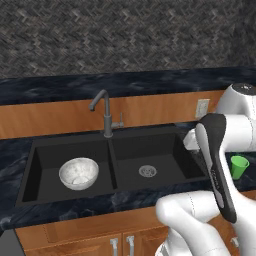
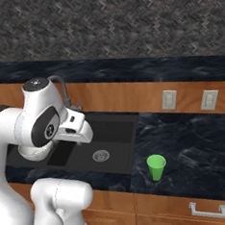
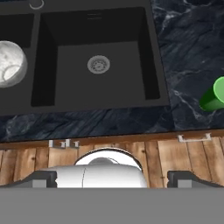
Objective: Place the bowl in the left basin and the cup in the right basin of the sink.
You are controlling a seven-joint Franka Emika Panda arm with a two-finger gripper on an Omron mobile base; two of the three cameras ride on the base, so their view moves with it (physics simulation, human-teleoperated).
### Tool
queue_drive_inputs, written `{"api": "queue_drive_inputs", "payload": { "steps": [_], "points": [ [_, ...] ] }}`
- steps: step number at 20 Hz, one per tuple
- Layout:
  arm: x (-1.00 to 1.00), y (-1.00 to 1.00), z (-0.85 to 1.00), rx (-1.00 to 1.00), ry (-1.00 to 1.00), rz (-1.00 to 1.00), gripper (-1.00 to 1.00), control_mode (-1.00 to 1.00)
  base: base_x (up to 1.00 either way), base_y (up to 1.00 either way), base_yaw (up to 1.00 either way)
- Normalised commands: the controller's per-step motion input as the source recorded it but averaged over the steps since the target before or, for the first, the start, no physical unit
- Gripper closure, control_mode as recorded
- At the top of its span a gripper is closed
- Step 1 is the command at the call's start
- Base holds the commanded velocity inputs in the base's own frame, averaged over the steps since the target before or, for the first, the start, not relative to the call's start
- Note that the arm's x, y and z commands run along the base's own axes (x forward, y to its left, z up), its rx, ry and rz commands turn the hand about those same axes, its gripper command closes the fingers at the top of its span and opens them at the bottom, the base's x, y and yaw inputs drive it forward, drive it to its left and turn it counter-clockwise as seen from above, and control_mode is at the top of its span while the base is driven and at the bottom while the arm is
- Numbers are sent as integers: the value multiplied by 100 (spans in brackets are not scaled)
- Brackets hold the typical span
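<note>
The bowl (image 1: 78,173) already lies in the left basin (image 1: 47,155), so that half looks done. The cup (image 2: 156,167) stands upright on the worktop (image 2: 194,146), right of the sink (image 2: 118,128). The jaws are released and hold nothing, probably ready for the cup.

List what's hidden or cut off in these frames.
- Left basin drain: left base view, covered by the bowl.
- Cup: hand view, cut by the right edge.
- Left basin: right base view, blocked by the arm.
- Bowl: hand view, clipped at left edge.
</note>
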Motion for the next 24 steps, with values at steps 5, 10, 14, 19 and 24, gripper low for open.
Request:
{"api": "queue_drive_inputs", "payload": {
  "steps": [5, 10, 14, 19, 24],
  "points": [
    [-10, -48, 0, -2, 0, 0, -100, -100, 0, 0, 0],
    [-12, -44, -1, 0, -3, 0, -100, -100, 0, 0, 0],
    [-6, -40, -5, 0, -5, 0, -100, -100, 0, 0, 0],
    [0, -35, -5, 0, 0, -4, -100, -100, 0, 0, 0],
    [0, -32, -5, 0, 0, -7, -100, -100, 0, 0, 0]
  ]
}}
